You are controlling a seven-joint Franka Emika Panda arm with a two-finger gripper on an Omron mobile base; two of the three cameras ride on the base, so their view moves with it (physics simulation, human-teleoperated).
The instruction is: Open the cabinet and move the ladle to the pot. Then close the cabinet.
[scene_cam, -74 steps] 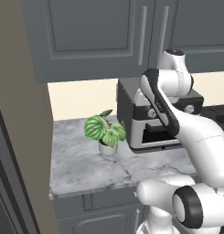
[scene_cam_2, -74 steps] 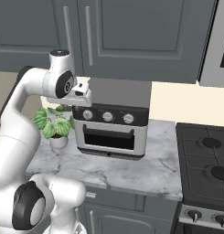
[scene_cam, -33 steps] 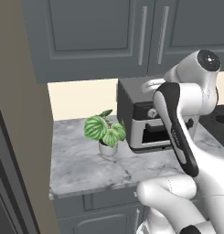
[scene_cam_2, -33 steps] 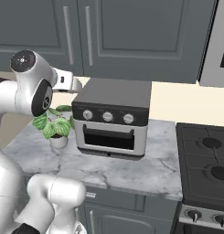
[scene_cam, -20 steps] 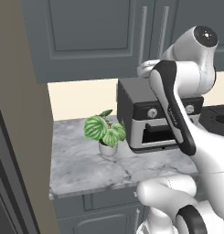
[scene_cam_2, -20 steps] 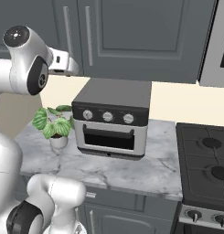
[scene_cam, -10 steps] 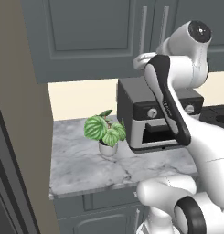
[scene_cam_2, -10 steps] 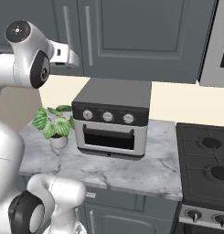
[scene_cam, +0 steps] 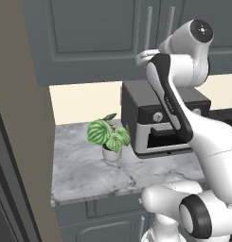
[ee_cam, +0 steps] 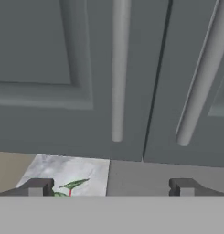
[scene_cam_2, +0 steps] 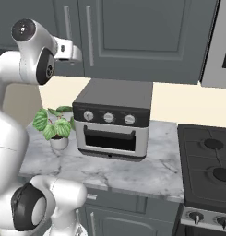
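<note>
we see gripper (ee_cam: 110,187) spread wide, holding nothing | cabinet (ee_cam: 54,68) doors closed | handles (ee_cam: 119,68) at 12 o'clock of fingertips (ee_cam: 38,186)

cabinet (scene_cam: 89,42): dark grey, both doors
handles (ee_cam: 119,68): pale silver-grey
counter (scene_cam_2: 133,173): white marble, grey veins
toaster oven (scene_cam_2: 113,119): black body, silver front
plant (scene_cam: 108,134): green, light-veined leaves, white pot
wall (scene_cam_2: 179,103): cream
stove (scene_cam_2: 209,170): black

arm raised high, hand (ee_cam: 111,187) spread wide
</note>
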